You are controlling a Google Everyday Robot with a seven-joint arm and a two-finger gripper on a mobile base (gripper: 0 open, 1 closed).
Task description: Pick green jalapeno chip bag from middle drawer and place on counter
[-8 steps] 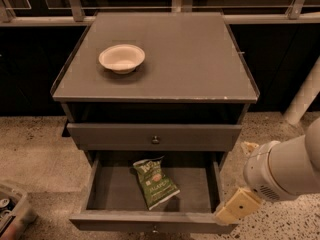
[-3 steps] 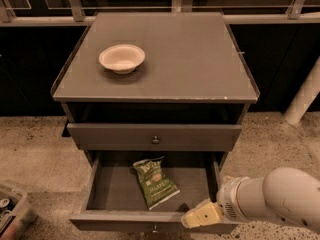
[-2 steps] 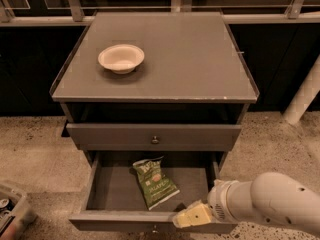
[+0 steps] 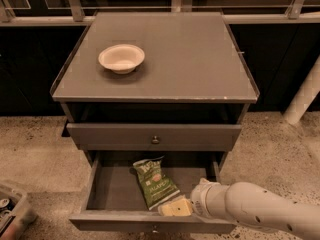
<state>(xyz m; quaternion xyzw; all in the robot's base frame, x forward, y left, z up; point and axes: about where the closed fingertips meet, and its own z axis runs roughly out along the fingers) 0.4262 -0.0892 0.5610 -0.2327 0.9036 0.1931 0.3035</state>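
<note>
The green jalapeno chip bag (image 4: pixel 154 181) lies flat inside the open middle drawer (image 4: pixel 100 189), near its centre. My gripper (image 4: pixel 176 207) reaches in from the lower right on a white arm. Its tan tip sits over the drawer's front edge, at the bag's lower right corner. The counter (image 4: pixel 195 59) is the grey cabinet top above.
A white bowl (image 4: pixel 121 58) stands on the counter's left side. A closed drawer front with a knob (image 4: pixel 155 140) sits above the open one. A bin (image 4: pixel 12 214) stands on the speckled floor at lower left. A white post (image 4: pixel 304 94) stands at right.
My arm has swung left and inward from the drawer's right side. The gripper tip now sits at the bag's lower right corner. The bag has not moved.
</note>
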